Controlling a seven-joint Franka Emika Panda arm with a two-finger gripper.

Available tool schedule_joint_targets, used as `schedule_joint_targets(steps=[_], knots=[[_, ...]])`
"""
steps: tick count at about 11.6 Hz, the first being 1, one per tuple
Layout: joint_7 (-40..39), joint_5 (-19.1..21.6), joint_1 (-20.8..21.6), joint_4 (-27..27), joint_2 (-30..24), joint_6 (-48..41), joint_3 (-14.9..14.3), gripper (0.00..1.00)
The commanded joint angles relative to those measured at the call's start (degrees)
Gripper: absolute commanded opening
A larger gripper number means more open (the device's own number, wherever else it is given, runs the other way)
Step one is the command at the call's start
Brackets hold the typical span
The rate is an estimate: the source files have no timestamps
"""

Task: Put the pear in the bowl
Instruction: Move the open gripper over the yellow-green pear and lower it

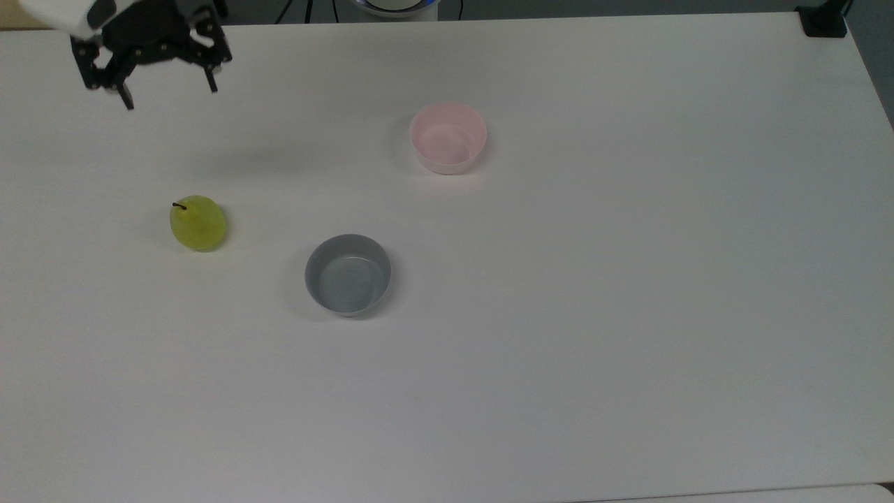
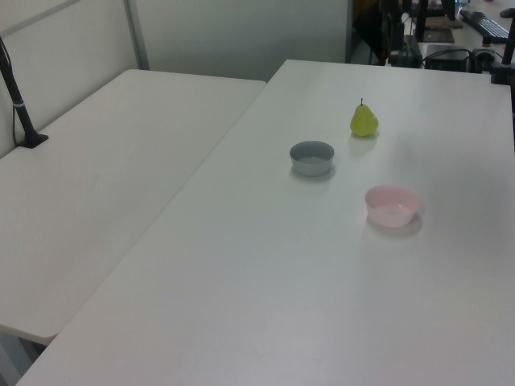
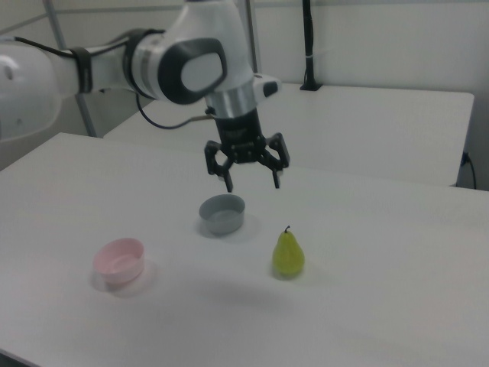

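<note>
Three things on your desk (image 1: pixel 628 314): read them left to right in the top view.
Gripper (image 1: pixel 169 98): you see it high at the top view's far left, above the desk, touching nothing.
Fingers (image 3: pixel 228 183): spread wide and empty; in the right view they hang above and in front of the fruit.
Pear (image 1: pixel 198 223): upright on the desk, stem up, well apart from both bowls; you find it below the gripper in the top view.
Grey bowl (image 1: pixel 348 274): empty, between pear and pink bowl.
Bowl (image 1: pixel 448 137): pale pink, empty, furthest right.
</note>
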Motion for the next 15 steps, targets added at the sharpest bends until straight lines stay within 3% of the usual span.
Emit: schedule_joint_targets(steps=[1, 7, 11, 12, 13, 14, 15], knots=[[-1.3, 0.5, -0.1, -3.8, 3.5, 9.0, -1.6, 1.0], [-0.4, 2.4, -0.3, -4.9, 12.9, 20.5, -1.6, 1.0], [-0.4, 3.3, -0.2, -6.5, 15.1, 24.6, -1.6, 0.99], [-0.4, 3.2, -0.2, -7.2, 15.1, 25.1, -1.6, 0.79], [-0.4, 3.2, -0.2, -7.2, 15.1, 25.1, -1.6, 0.46], [-0.4, 3.2, -0.2, -7.2, 15.1, 25.1, -1.6, 0.2], [-0.4, 3.2, -0.2, -7.2, 15.1, 25.1, -1.6, 0.04]])
